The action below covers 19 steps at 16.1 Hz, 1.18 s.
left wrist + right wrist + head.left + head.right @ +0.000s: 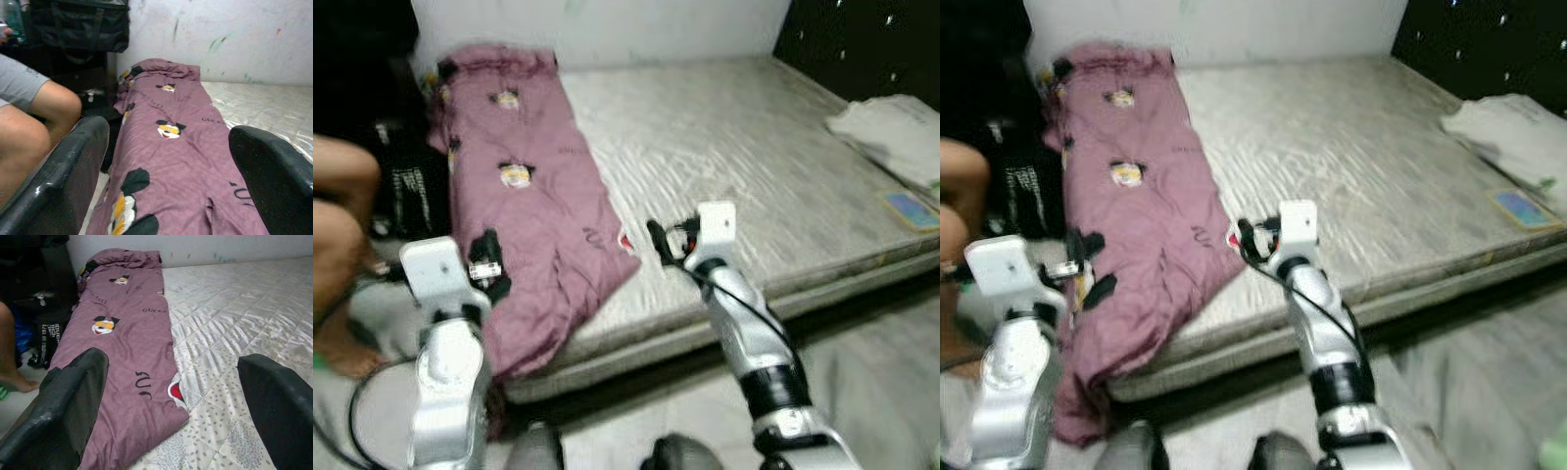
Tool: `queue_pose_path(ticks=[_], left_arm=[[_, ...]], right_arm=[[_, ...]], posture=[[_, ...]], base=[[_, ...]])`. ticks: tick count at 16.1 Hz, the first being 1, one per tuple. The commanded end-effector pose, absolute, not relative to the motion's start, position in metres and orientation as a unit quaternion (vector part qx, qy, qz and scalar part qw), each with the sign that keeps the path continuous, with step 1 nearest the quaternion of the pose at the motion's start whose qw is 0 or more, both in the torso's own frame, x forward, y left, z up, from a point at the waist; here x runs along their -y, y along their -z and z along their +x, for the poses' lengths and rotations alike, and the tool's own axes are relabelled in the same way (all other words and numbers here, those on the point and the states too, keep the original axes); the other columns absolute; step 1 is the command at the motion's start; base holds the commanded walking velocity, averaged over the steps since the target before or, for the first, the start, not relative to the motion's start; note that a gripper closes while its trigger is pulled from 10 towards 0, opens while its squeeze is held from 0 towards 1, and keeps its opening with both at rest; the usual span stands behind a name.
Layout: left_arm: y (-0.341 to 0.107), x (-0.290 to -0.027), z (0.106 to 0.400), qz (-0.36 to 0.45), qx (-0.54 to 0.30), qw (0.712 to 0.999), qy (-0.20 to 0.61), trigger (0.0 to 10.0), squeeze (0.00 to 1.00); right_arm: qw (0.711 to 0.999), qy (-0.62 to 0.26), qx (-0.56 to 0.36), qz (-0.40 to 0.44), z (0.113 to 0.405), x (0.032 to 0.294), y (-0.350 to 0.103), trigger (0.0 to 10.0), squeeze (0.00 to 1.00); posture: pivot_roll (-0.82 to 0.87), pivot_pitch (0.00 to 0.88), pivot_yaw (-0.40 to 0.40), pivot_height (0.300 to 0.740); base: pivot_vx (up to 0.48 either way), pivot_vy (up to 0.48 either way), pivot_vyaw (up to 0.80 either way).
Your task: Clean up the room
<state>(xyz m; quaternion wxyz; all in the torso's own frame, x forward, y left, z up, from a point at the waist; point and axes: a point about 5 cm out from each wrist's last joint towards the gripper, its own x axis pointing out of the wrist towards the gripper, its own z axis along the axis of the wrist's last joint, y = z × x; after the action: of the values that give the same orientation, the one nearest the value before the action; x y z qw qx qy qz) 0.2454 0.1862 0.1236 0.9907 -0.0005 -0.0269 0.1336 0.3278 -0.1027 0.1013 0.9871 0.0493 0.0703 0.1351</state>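
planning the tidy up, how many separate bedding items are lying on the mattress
2 by what can be made out: the purple blanket folded in a long strip along the robot's left side of the mattress, hanging over its near edge, and a white pillow at the far right edge. Others may lie outside the pictures.

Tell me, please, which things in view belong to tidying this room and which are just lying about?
Belonging to the job:
purple blanket, folded along the mattress
left gripper, open over the blanket's near end
right gripper, open by its corner

Just lying about:
white pillow
small card
black bag
seated person
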Motion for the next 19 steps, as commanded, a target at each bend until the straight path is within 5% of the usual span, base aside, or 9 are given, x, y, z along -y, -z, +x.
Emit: queue_pose_path(ticks=[1,6,14,19], left_arm=[[-0.126,-0.189,0.246,0.004,0.03,0.989,-0.143,10.0,0.0],[-0.127,-0.191,0.246,0.008,0.032,0.987,-0.157,10.0,0.0],[-0.129,-0.202,0.243,0.022,0.034,0.977,-0.208,10.0,0.0],[-0.134,-0.194,0.239,0.004,0.042,0.982,-0.183,10.0,0.0]], right_arm=[[0.986,-0.144,-0.062,0.048,0.329,0.1,-0.107,10.0,0.0],[0.985,-0.16,-0.056,0.045,0.33,0.097,-0.109,10.0,0.0],[0.978,-0.201,-0.035,-0.034,0.33,0.08,-0.12,10.0,0.0],[0.976,-0.214,-0.039,0.012,0.333,0.082,-0.121,10.0,0.0]], posture=[[-0.03,0.0,-0.048,0.661],[-0.03,0.0,-0.051,0.611],[-0.03,0.0,-0.066,0.611],[-0.01,0.0,-0.085,0.611]], base=[[0.0,0.0,0.0],[0.0,0.0,0.0],[0.0,0.0,0.0],[0.0,0.0,0.0]])
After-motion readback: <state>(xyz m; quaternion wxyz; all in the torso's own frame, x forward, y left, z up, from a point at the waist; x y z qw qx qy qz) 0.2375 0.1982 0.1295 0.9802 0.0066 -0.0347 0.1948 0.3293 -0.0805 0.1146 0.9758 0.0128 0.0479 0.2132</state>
